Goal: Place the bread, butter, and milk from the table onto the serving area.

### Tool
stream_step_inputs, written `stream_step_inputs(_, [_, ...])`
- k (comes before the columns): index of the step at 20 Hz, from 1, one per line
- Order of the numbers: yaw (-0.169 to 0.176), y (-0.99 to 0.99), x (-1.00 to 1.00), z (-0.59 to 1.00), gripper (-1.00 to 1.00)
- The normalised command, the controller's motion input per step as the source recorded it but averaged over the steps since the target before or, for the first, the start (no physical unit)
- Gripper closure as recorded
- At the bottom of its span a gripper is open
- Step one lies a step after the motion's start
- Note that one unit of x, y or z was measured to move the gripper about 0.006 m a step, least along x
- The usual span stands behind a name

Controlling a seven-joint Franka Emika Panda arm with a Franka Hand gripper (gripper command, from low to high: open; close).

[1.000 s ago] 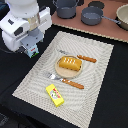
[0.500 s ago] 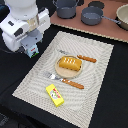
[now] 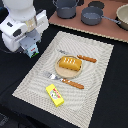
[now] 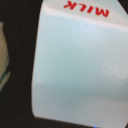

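The bread (image 3: 70, 63) lies on the round tan plate (image 3: 61, 71) in the middle of the beige striped serving area (image 3: 97, 75). The butter (image 3: 55, 95) lies flat on the mat near its front edge. My gripper (image 3: 30, 44) is at the exterior view's left, by the mat's left edge. It is open at the milk (image 3: 33, 51), which stands upright just under the hand. In the wrist view the milk (image 4: 75, 65) fills the frame, a pale face with red "MILK" lettering. My fingers are hidden there.
A wooden-handled fork lies in front of the plate, and another wooden-handled utensil (image 3: 86, 58) lies behind it. A pinkish-brown board (image 3: 75, 22) at the back bears dark pots (image 3: 66, 7) (image 3: 92, 16). A bowl (image 3: 122, 15) sits at the far right.
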Motion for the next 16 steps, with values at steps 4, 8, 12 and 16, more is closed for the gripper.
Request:
stream_step_inputs(4, [0.0, 0.05, -0.33, -0.25, -1.0])
stream_step_inputs(8, [0.0, 0.05, -0.3, -0.24, 1.0])
stream_step_inputs(12, [0.0, 0.08, -0.3, -0.24, 1.0])
stream_step_inputs(16, [0.0, 0.09, -0.29, -0.21, 1.0])
